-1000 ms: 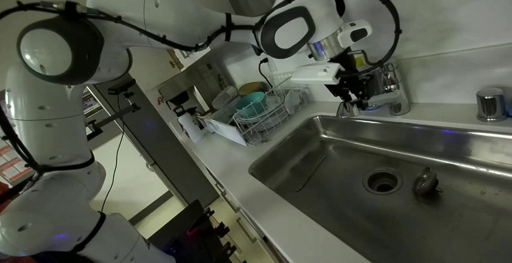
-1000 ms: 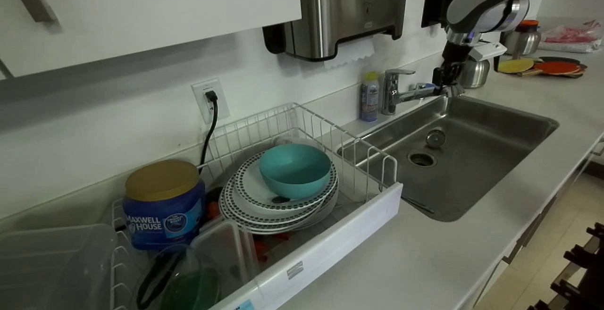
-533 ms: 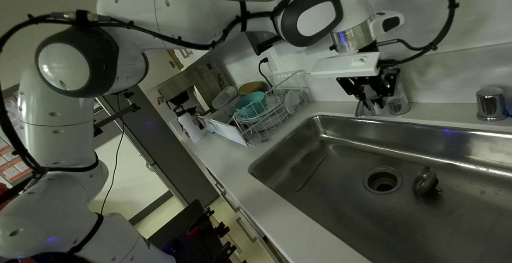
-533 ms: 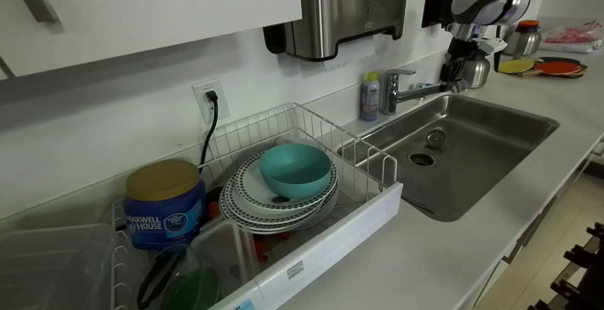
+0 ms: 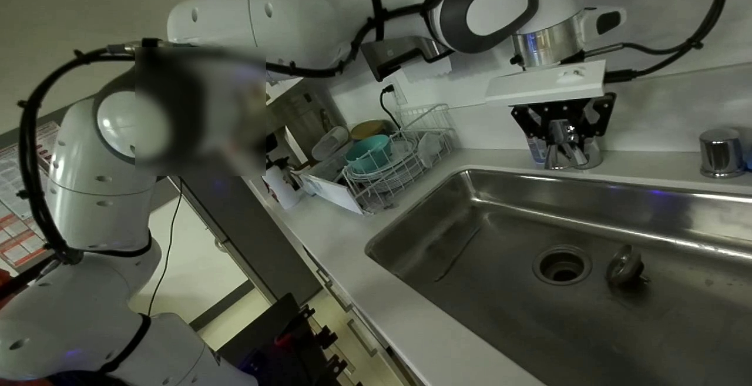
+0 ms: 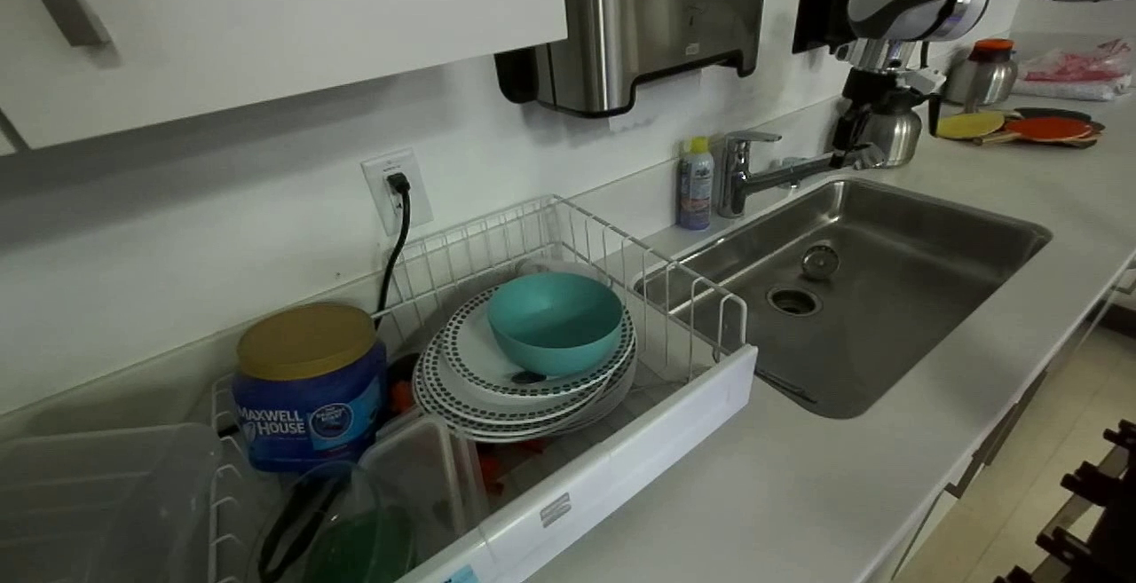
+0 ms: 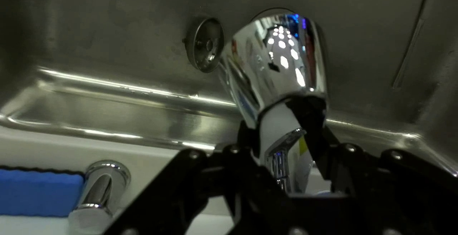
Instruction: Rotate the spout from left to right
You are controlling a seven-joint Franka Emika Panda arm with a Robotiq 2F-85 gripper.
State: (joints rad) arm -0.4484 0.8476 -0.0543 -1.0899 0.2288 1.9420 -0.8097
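Observation:
The spout (image 6: 792, 175) is a slim silver tube running out from the chrome faucet base (image 6: 735, 177) over the back edge of the sink. Its flared tip (image 5: 561, 158) shows under my gripper in an exterior view. In the wrist view the shiny spout head (image 7: 282, 56) points over the sink floor. My gripper (image 7: 286, 127) has a finger against each side of the spout just behind this head. It also shows at the spout's outer end in both exterior views (image 5: 567, 139) (image 6: 849, 154). The faucet base is mostly hidden behind my gripper in an exterior view.
The steel sink (image 5: 493, 309) holds a drain plug (image 5: 624, 265). A short chrome fitting (image 7: 105, 181) and a blue sponge (image 7: 39, 192) sit behind it. A bottle (image 6: 697, 184), a dish rack (image 6: 657, 445) and a steel jug (image 6: 890, 135) stand nearby. A towel dispenser (image 6: 674, 24) hangs above.
My gripper and the spout's tip have moved together to the right in the exterior view showing the whole arm. The faucet base has stayed put.

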